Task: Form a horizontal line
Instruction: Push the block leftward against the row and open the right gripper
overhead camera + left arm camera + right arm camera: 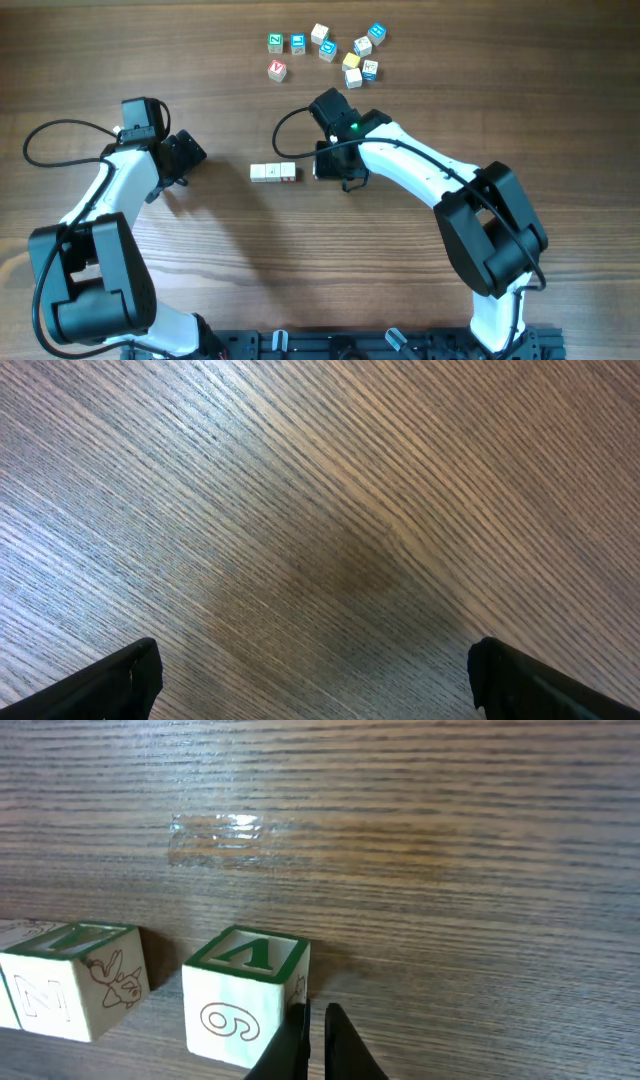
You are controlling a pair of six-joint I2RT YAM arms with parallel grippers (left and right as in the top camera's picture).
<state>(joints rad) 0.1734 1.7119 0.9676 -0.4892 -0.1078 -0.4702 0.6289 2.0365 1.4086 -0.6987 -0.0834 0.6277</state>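
The horizontal line [273, 172] is a short row of three pale cubes touching side to side at the table's middle. Its right end shows in the right wrist view [70, 982]. A cube with a green V on its back side and a 6 on top stands a small gap to the right of the row. My right gripper [315, 1012] is shut, its tips against that cube's right side. In the overhead view the right gripper [330, 168] mostly covers this cube. My left gripper [315, 660] is open and empty over bare wood, left of the row [190, 155].
A loose cluster of several colourful cubes [330, 50] lies at the back of the table, beyond the right arm. A shiny patch of clear tape [215, 828] sits on the wood beyond the V cube.
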